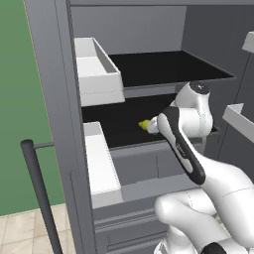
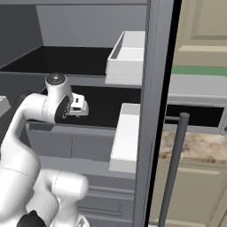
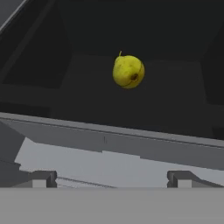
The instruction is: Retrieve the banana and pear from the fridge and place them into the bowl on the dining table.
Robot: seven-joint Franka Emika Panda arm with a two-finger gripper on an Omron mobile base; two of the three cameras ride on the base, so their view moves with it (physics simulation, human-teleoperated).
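The dark grey fridge (image 1: 52,99) stands open, with black shelves (image 1: 163,67) inside. The pear (image 3: 128,71), small and yellow-green, rests alone on the lower black shelf. A sliver of the pear (image 1: 144,124) peeks out past my wrist in the left base view. My gripper (image 3: 112,179) is open and held at the front lip of that shelf, short of the pear, with nothing between its fingertips (image 3: 43,178). In the right base view the gripper (image 2: 81,106) points into the lower shelf. The banana, the bowl and the dining table are out of view.
White door bins (image 1: 96,69) (image 1: 101,163) hang on the left door beside the shelves; another white bin (image 2: 126,57) sits on the right door. Long dark door handles (image 1: 37,188) (image 2: 173,168) stand close by. Grey drawers (image 1: 144,171) lie under the shelf. A stone counter top (image 2: 190,146) shows beyond the right door.
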